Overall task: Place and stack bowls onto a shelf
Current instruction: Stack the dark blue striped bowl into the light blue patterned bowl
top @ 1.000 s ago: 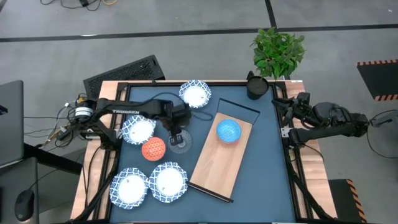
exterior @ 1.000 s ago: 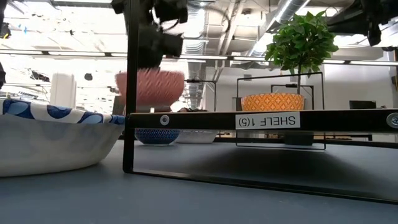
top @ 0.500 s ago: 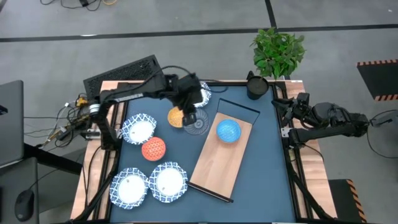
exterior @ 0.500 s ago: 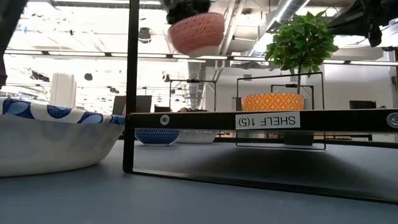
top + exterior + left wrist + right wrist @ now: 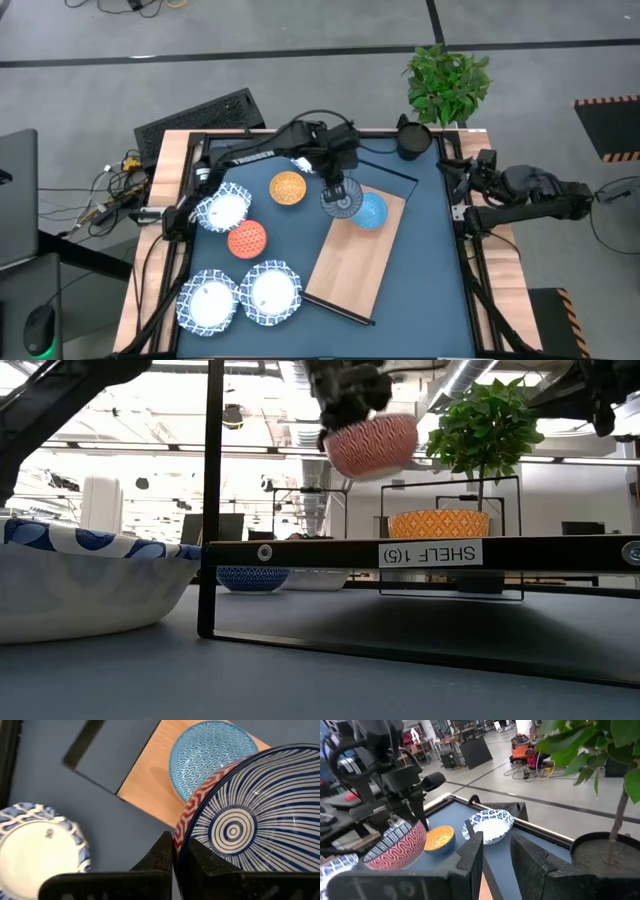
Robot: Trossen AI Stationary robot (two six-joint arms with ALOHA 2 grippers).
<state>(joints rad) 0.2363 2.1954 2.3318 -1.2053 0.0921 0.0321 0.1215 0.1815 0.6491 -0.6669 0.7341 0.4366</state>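
Observation:
My left gripper [image 5: 338, 186] hangs over the far end of the light-wood shelf [image 5: 352, 262], shut on a small bowl [image 5: 341, 199] that is red-patterned outside and blue-striped inside. This bowl is in the air [image 5: 372, 444], right beside the blue bowl [image 5: 372, 212] that sits on the shelf board. An orange bowl [image 5: 288, 187], a red-orange bowl [image 5: 247, 239] and wide white bowls with blue rims [image 5: 222, 208] [image 5: 273, 292] stand on the table left of the shelf. My right gripper [image 5: 495, 854] waits open at the table's right edge. My left gripper pinches the striped bowl by its rim [image 5: 180, 836], one finger on the red outer wall [image 5: 161, 851] and one inside the bowl [image 5: 201, 859]. The fingers come from above, pointing down. The bowl is lifted clear above the shelf and slightly tilted.
A plant in a dark pot [image 5: 412, 140] stands at the far right corner. Another white bowl [image 5: 490, 825] sits by the far edge, partly under the left arm. Two more white bowls are at the near left. The shelf's near half is bare.
My left gripper has lifted the striped bowl off the table near the red-orange bowl. It carried the bowl up, toward the far edge and then right, past the orange bowl. It now holds it above the shelf's far end by the blue bowl. It has stayed shut.

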